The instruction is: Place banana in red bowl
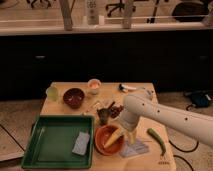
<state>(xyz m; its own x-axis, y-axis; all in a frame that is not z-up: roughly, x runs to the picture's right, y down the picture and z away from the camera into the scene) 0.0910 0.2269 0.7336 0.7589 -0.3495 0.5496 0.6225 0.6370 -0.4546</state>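
The red bowl (101, 145) stands near the front edge of the wooden table, just right of the green tray. The pale-yellow banana (112, 138) lies inside it, slanted, with its upper end toward the bowl's right rim. My white arm reaches in from the right. Its gripper (127, 134) hangs at the bowl's right rim, right by the banana's upper end. Whether it still touches the banana does not show.
A green tray (50, 150) with a pale packet (81, 143) fills the front left. A dark maroon bowl (73, 97), a white cup (93, 86), a small dark cup (103, 116), a long green pepper (156, 140) and a flat packet (135, 148) also lie on the table.
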